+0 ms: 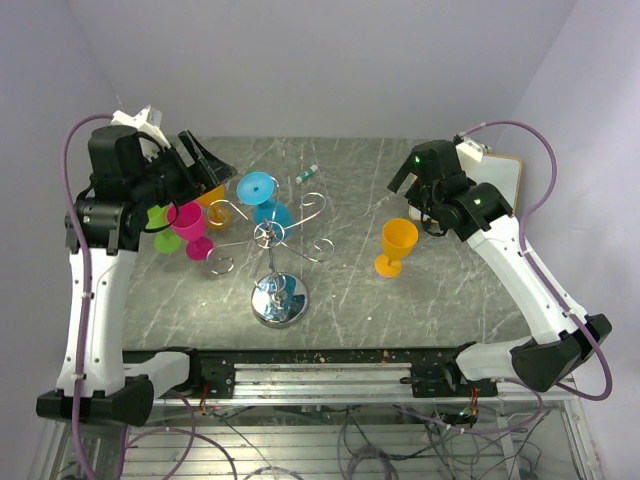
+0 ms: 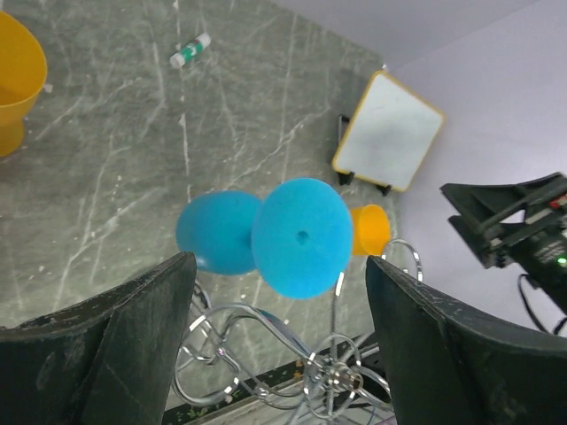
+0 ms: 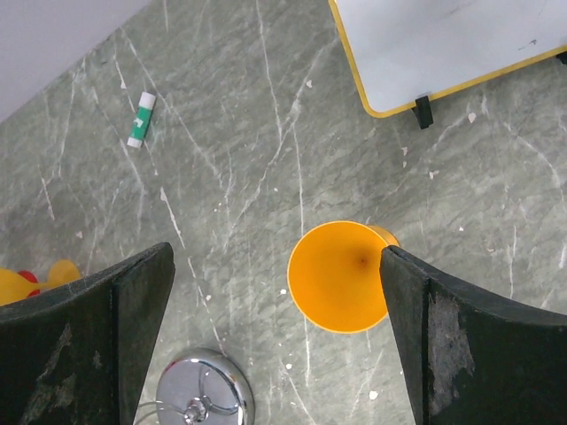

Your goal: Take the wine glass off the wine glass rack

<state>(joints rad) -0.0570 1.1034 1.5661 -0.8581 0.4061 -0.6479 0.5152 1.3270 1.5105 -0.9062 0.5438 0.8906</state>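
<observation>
From above, a grey veined marble tabletop [image 1: 450, 300] is spreading between pale lavender walls [image 1: 330, 70], and the shiny chrome wire wine glass rack [image 1: 272, 238] is standing at its middle on a round mirrored base. A blue plastic wine glass [image 1: 262, 195] is hanging from a far-side hook of the rack. The left gripper [image 1: 205, 165] is hovering beyond the rack's left, above a cluster of pink, green and yellow plastic glasses [image 1: 190, 228]. The right gripper [image 1: 408, 188] is hanging just behind an orange plastic wine glass [image 1: 397, 245] standing upright on the stone. In the left wrist view, the dark fingers [image 2: 115, 345] are standing wide apart and gripping nothing, with the blue glass's round foot facing the camera between them, and a small green-and-white tube [image 2: 190, 50] is lying on the marble beyond. In the right wrist view, the jaws are spread wide and empty, framing the orange glass's open mouth from above, and a yellow-framed whiteboard [image 3: 443, 44] is resting on black feet.
</observation>
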